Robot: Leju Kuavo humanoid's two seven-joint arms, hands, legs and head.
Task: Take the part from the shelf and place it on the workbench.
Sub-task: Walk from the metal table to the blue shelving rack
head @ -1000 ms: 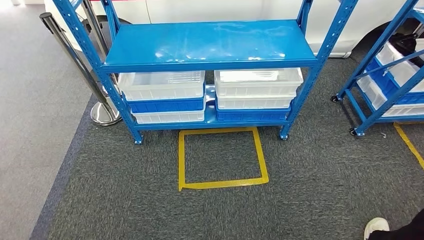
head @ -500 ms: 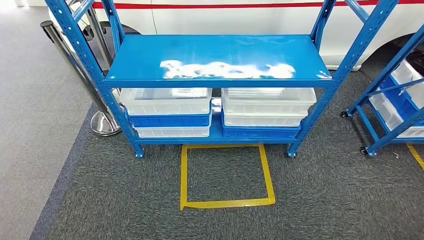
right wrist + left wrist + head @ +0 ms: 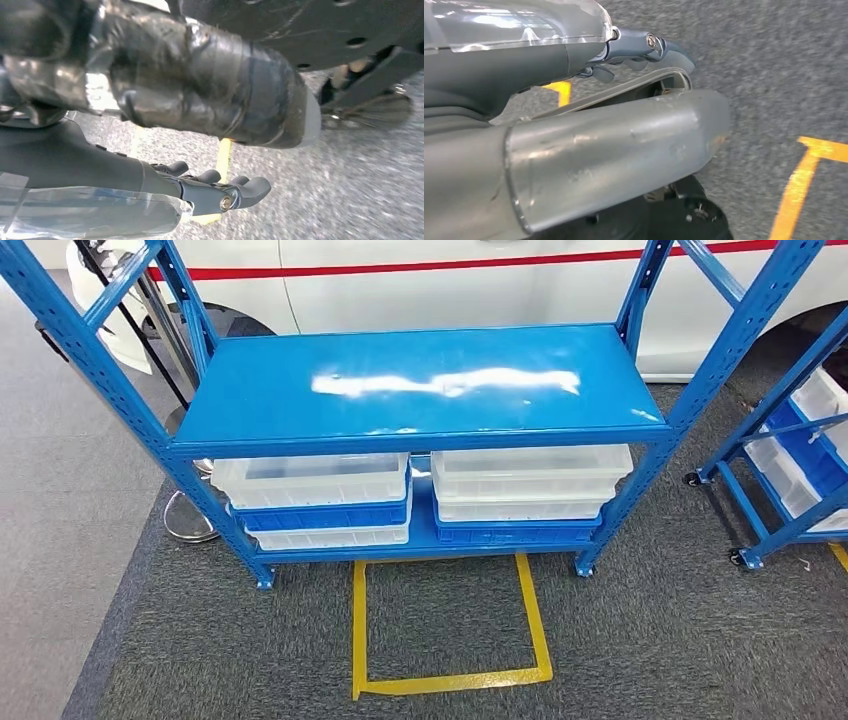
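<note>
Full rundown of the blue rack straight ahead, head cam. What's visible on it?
The blue rack looks like painted metal: perforated uprights, a diagonal brace at each end, and a flat glossy upper shelf with glare and nothing on it. The lower shelf carries two side-by-side stacks of white and blue plastic bins; no part can be made out in them from here. It stands on grey carpet, its front feet just behind a yellow tape square on the floor. A white vehicle with a red stripe is behind it.

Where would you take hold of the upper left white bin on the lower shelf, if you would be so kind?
Grip the white bin by its front rim lip, coming from the front; the shelf board overhead blocks any approach from above.
</note>
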